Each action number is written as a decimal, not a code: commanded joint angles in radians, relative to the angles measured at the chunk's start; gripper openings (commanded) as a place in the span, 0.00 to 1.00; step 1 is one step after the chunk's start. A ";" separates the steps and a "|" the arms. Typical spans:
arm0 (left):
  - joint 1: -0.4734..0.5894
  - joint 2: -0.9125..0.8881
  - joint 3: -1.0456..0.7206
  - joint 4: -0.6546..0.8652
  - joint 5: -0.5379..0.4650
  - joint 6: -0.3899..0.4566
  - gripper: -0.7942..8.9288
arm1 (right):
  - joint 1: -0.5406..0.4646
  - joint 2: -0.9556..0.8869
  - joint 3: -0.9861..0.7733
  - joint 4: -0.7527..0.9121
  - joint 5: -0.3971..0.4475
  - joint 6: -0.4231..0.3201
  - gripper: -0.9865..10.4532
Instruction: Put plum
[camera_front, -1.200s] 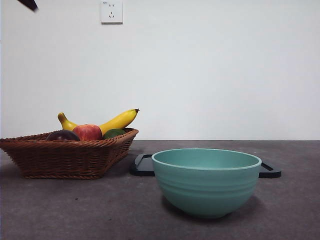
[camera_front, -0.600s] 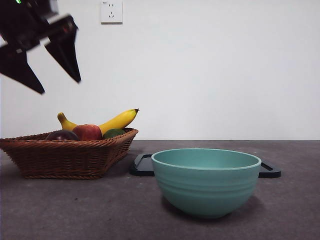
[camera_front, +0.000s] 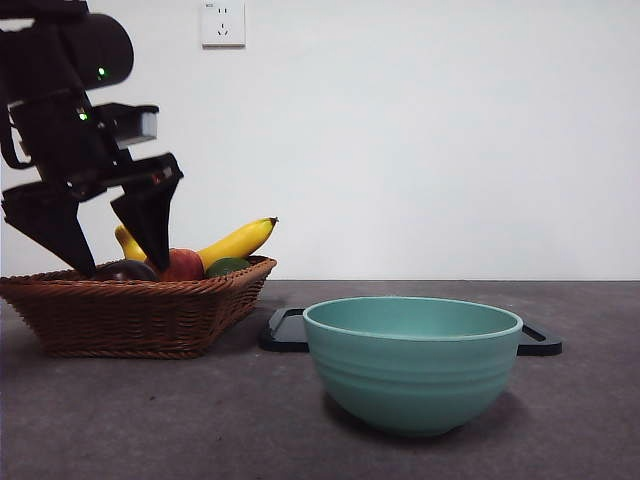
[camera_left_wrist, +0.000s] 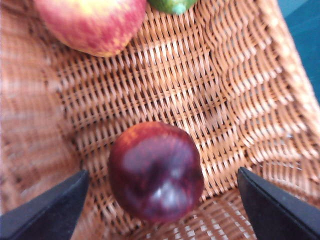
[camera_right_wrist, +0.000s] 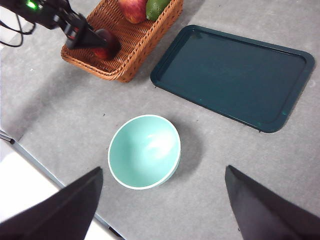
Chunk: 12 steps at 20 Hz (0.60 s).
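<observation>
Left hand (camera_front: 112, 268) down in the wicker basket (camera_front: 130, 315), jaws spread apart either side of the plum (camera_left_wrist: 156, 171), not touching it. Plum lies on the basket floor near a red-yellow apple (camera_left_wrist: 92, 22). Right hand (camera_right_wrist: 162, 210) high above the tabletop (camera_right_wrist: 210, 150), jaws wide apart, empty, over the green bowl (camera_right_wrist: 144, 151) and dark tray (camera_right_wrist: 235, 75).

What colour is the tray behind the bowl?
Dark teal-green; the tray shows best in the right wrist view.
</observation>
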 joint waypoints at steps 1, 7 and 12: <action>-0.006 0.047 0.026 0.013 -0.006 0.016 0.55 | 0.004 0.006 0.018 0.009 -0.003 0.000 0.43; -0.010 0.078 0.026 0.027 -0.006 0.016 0.45 | 0.004 0.006 0.018 0.009 -0.003 0.000 0.43; -0.011 0.078 0.026 0.022 -0.006 0.015 0.39 | 0.004 0.006 0.018 0.009 -0.002 0.000 0.43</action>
